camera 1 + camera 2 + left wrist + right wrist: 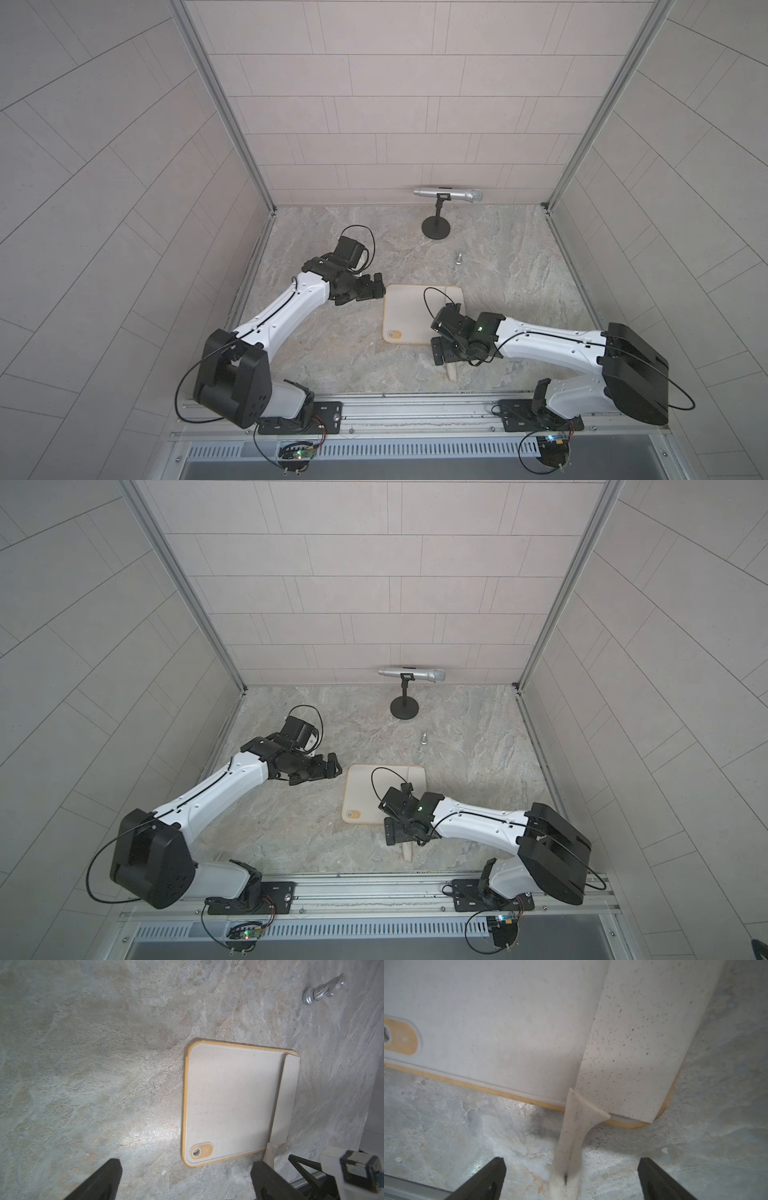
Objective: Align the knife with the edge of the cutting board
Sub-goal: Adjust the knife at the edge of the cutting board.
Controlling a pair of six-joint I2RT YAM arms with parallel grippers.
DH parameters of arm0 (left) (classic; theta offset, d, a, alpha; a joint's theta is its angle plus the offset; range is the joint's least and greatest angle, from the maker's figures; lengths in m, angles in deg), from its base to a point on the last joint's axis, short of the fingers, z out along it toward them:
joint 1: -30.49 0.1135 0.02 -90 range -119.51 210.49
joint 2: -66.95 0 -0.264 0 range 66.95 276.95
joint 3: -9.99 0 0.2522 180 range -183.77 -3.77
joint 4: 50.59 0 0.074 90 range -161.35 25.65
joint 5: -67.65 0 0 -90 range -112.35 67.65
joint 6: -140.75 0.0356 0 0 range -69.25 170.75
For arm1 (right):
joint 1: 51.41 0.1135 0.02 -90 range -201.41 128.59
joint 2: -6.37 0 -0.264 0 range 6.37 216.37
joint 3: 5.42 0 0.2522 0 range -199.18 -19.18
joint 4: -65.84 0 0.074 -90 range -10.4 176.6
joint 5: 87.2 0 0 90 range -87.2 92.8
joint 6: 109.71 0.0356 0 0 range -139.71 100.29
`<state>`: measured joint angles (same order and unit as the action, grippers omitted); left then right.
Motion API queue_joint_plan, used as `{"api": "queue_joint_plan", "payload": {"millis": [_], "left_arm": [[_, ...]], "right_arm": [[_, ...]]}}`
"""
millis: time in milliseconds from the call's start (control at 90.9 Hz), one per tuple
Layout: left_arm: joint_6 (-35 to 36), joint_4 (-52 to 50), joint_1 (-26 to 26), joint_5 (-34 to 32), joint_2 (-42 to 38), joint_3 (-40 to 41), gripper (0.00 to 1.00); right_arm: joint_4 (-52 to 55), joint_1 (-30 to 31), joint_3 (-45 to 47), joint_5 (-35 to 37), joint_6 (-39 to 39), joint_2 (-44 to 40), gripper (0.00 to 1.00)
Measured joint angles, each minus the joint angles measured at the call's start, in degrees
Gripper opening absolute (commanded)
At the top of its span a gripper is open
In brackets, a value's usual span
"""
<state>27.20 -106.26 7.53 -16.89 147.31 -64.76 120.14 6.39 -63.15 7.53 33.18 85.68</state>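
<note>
The cream cutting board point(411, 316) point(365, 796) lies flat on the stone table, its tan hole tab point(201, 1150) at the near left corner. The pale knife lies with its broad blade point(287, 1093) point(643, 1043) along the board's right edge. Its handle point(451, 370) point(571, 1142) sticks out past the near edge onto the table. My right gripper point(445, 353) point(572, 1167) hangs open just above the handle, a finger on each side, not touching it. My left gripper point(376, 286) point(186, 1176) is open and empty, left of the board's far left corner.
A silver microphone point(449, 194) sits on a black stand point(436, 228) at the back wall. A small silver metal piece point(460, 257) point(324, 989) stands behind the board. Tiled walls close in three sides, and a metal rail point(415, 409) runs along the front.
</note>
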Motion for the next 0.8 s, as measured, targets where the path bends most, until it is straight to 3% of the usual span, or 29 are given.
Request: {"api": "queue_joint_plan", "payload": {"millis": [803], "left_arm": [[0.00,-0.02,0.00,-0.46,0.00,0.00,1.00]], "right_arm": [[-3.06,-0.02,4.81,-0.83,0.50,-0.17,1.00]]}}
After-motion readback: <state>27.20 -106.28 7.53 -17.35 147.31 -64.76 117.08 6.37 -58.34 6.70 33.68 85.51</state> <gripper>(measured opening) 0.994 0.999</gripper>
